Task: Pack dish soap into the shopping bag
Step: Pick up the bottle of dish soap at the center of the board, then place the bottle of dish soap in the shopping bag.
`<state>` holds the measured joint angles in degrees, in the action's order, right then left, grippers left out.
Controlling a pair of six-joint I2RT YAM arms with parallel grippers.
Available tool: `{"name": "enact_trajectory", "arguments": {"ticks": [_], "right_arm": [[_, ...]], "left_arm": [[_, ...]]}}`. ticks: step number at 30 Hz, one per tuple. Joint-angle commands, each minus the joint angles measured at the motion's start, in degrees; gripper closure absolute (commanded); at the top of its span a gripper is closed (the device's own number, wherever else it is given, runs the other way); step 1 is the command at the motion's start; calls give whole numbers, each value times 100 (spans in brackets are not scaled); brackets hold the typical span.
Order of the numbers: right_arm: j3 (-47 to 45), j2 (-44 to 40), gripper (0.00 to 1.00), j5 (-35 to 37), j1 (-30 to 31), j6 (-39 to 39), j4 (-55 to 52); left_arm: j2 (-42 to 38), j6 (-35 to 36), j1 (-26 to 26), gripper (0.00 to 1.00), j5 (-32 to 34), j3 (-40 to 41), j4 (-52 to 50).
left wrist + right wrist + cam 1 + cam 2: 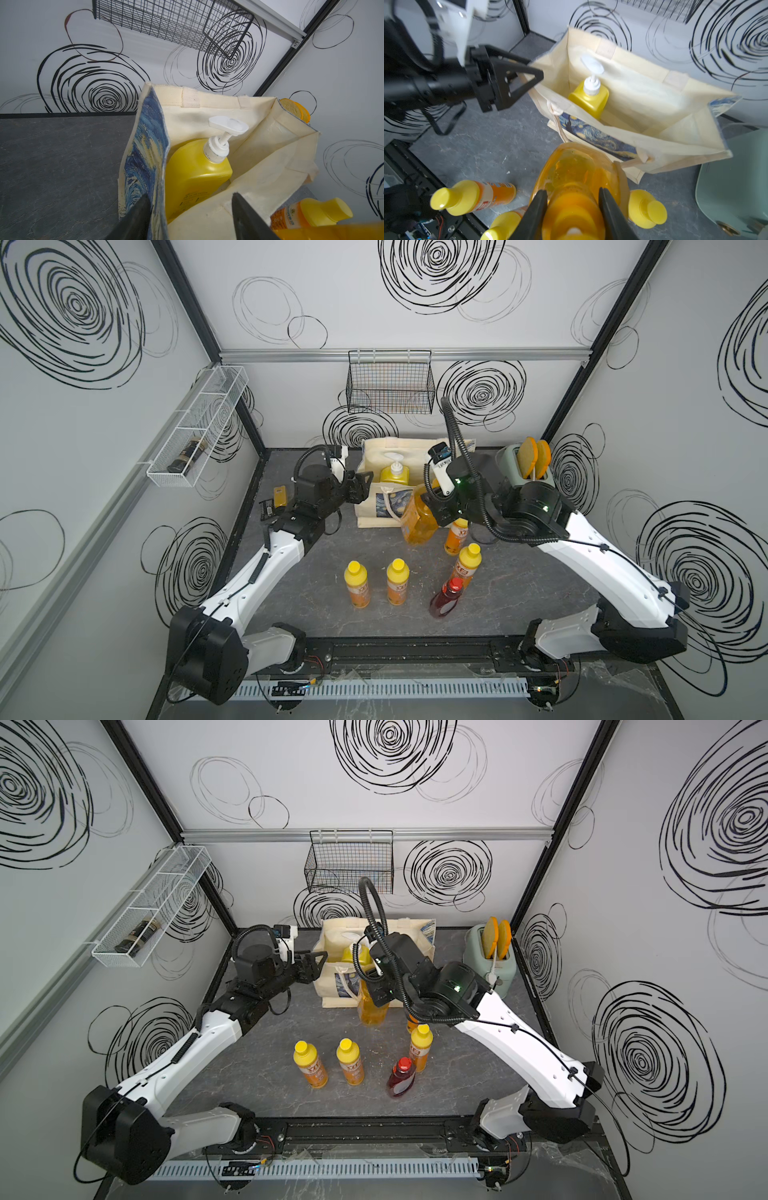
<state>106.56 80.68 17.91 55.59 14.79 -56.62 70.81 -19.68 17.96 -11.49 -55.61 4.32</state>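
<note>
1. Grey mottled tabletop point(291, 614), white scribbled walls point(415, 323).
2. My right arm point(602, 564) reaches forward, elbow bent; my right gripper point(571, 192) clamps the neck of the clear amber bottle point(577, 166), just before the boxy canvas bag point(654, 108).
3. My left gripper point(190, 196) spreads wide at the bag's rim; a glossy yellow pump bottle point(193, 172) stands inside.

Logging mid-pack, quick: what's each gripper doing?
Left gripper: open, at the bag corner.
Right gripper: closed on the amber bottle.

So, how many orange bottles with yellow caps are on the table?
4 orange bottles: two side by side in front, one beside the dark-red bottle, one farther back, cap hidden under the right arm. No others seen.
</note>
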Motion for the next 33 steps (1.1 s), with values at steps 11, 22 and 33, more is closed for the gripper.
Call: {"name": "enact_trajectory", "arguments": {"ticks": [11,22,33], "right_arm": [[2612,532,100,-468,-946,-1013,558],[2817,826,100,-993,-2293,-1341,1213],[1289,787,100,-1497,-2951,-1648,2139]], "left_arm": [[154,125,50,38,60,-123,52],[250,213,67,45,142,-204,-88],[135,174,74,52,164,-160,-1]]}}
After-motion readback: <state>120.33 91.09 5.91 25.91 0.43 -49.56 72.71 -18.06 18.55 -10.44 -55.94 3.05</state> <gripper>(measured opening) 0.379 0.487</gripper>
